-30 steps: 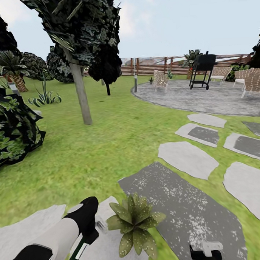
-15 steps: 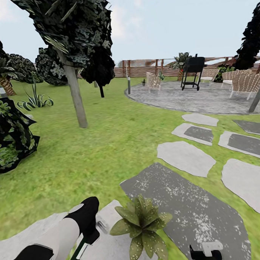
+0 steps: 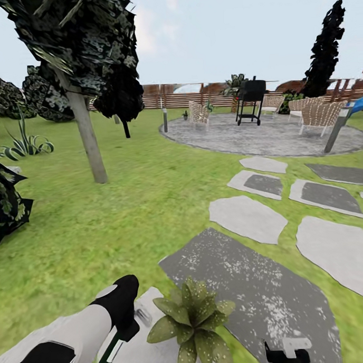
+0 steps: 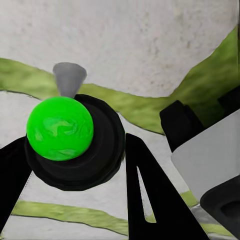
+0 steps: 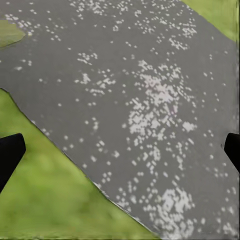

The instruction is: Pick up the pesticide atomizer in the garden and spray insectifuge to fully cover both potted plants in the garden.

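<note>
One potted plant (image 3: 190, 321), a low rosette of pointed green leaves, stands at the edge of a dark speckled stepping stone (image 3: 249, 289), close in front of me. My left gripper (image 3: 123, 325) hangs just to the plant's left, shut on the pesticide atomizer (image 3: 113, 352), whose pale nozzle points toward the leaves. In the left wrist view the atomizer (image 4: 60, 127) is a black round body with a green ball and grey cone, held between the black fingers (image 4: 150, 195). My right gripper (image 3: 286, 351) is open over the dark stone (image 5: 140, 100), to the plant's right.
A tree trunk (image 3: 90, 148) rises on the lawn ahead left, with a dark broad-leaved bush (image 3: 5, 207) at the far left. Pale stepping stones (image 3: 246, 218) lead to a round paved patio (image 3: 264, 138) with a black grill (image 3: 250, 99), wicker chairs and the slat fence (image 3: 172, 100).
The head camera has turned right, so the whole garden has slid left in the picture. Both arms keep their places in the view, and the left gripper still holds the atomizer.
</note>
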Controlling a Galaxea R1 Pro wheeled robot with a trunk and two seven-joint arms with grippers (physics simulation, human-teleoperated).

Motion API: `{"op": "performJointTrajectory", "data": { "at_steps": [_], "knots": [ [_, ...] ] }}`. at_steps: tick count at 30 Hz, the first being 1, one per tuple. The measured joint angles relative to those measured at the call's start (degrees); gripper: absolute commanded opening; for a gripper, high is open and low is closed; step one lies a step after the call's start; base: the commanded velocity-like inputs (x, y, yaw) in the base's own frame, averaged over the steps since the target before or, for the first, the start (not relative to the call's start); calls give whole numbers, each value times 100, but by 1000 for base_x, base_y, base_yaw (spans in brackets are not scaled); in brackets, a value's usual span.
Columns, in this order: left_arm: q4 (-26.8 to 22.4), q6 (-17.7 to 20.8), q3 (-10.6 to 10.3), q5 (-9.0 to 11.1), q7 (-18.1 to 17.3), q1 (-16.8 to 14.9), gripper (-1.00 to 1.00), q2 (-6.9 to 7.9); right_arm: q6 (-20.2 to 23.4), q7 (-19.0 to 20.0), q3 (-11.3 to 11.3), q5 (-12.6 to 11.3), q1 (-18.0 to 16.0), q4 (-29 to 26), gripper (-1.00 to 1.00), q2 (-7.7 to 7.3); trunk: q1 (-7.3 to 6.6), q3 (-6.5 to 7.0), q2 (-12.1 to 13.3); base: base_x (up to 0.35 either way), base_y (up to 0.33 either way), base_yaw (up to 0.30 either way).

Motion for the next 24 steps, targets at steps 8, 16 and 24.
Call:
{"op": "performJointTrajectory", "data": {
  "at_steps": [8,16,24],
  "knots": [
    [4,4,0,1,1,1,-100,-1,0,2,0,0,-1,5,100,0,1,0,0,-281,203,-299],
    [-3,6,0,2,1,-1,-100,-8,0,0,0,2,0,4,100,0,-2,0,0,-120,245,-299],
    [-56,2,1,2,2,0,-100,-6,0,0,0,5,0,4,100,0,-2,0,0,-1,15,-273]
  ]
}}
